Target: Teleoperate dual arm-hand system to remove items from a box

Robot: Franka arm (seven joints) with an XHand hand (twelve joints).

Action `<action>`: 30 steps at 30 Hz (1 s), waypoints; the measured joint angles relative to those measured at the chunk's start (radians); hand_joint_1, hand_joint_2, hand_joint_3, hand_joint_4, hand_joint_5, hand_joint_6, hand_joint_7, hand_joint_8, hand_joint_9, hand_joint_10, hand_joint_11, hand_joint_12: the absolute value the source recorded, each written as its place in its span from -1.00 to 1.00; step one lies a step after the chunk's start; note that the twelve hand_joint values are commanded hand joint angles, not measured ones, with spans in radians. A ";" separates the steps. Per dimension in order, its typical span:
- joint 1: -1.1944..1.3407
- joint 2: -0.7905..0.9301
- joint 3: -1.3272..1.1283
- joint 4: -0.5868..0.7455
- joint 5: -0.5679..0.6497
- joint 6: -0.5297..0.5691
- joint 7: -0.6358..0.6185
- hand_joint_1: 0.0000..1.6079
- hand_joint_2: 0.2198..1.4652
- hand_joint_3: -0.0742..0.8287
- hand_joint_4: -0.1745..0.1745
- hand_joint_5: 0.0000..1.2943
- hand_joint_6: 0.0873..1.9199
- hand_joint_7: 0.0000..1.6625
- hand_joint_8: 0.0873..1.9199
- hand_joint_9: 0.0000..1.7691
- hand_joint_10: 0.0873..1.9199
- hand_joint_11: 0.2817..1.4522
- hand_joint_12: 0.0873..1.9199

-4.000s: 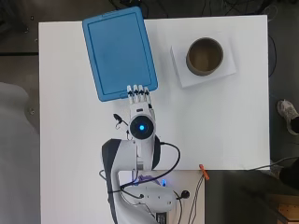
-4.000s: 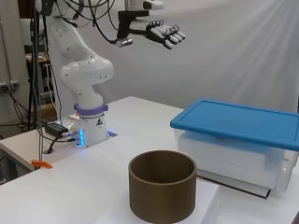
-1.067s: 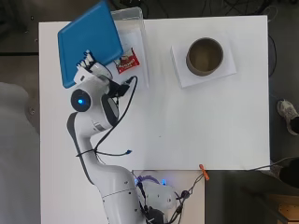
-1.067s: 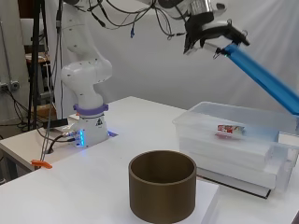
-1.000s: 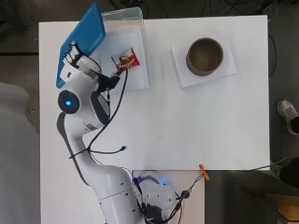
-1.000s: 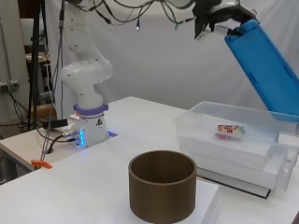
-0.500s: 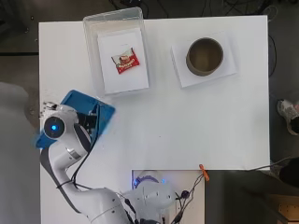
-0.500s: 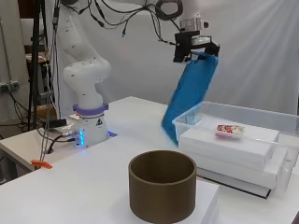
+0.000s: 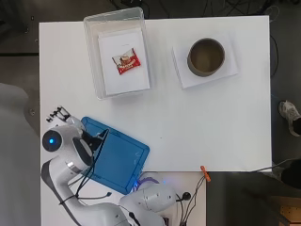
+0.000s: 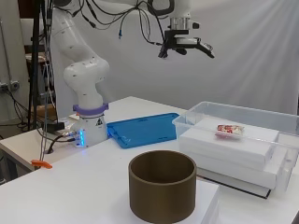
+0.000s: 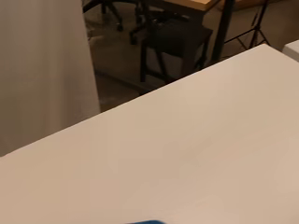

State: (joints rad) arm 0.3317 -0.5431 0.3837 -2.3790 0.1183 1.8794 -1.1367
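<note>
From above, the clear plastic box (image 9: 96, 56) sits open at the far left of the white table (image 9: 211, 127), a white insert inside it and a small red snack packet (image 9: 126, 61) lying on top of that. To its right, well apart, a brown round container (image 9: 206, 56) stands on a white box. The blue lid (image 9: 117, 160) lies flat on the near left part of the table, partly under the arm's cables and close to the arm's base. The hand (image 9: 60, 114) pokes out at the table's left edge beside the lid, fingers spread and holding nothing. An orange clip (image 9: 205, 173) rests at the near edge.

From the side, the hand (image 10: 198, 45) hangs high over the table with its fingers stretched out flat, empty, well above the lid (image 10: 145, 129) lying between the arm's base and the box (image 10: 233, 135). The packet (image 10: 228, 129) rests on the white insert in the box. The brown container (image 10: 162, 191) stands in the foreground, blocking part of the table between camera and box.

At the wrist, mostly bare table (image 11: 187, 154) shows, a sliver of the blue lid (image 11: 147, 222) at the picture's edge, a white curtain and dark chairs (image 11: 173, 42) beyond.
</note>
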 joint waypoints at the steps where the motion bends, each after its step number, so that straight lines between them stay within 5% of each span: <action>1: -0.012 0.036 -0.023 0.030 -0.016 0.015 0.030 -0.86 0.21 -0.84 0.22 -0.40 -1.00 -0.45 -1.00 -0.43 -1.00 -0.58 -1.00; 6: -0.063 0.216 -0.147 0.174 -0.116 0.034 0.102 -0.80 0.21 -0.83 0.20 -0.29 -1.00 -0.28 -1.00 -0.27 -1.00 -0.44 -1.00; 15: -0.120 0.566 -0.348 0.398 -0.148 0.038 0.129 -0.82 0.16 -0.84 0.01 -0.41 -1.00 -0.33 -1.00 -0.24 -1.00 -0.37 -1.00; 30: -0.140 0.764 -0.400 0.477 -0.192 0.011 0.170 -0.70 0.25 -0.84 0.31 -0.21 -1.00 -0.22 -1.00 -0.13 -1.00 -0.27 -1.00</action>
State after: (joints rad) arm 0.1918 0.2207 -0.0160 -1.9023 -0.0737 1.8903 -0.9671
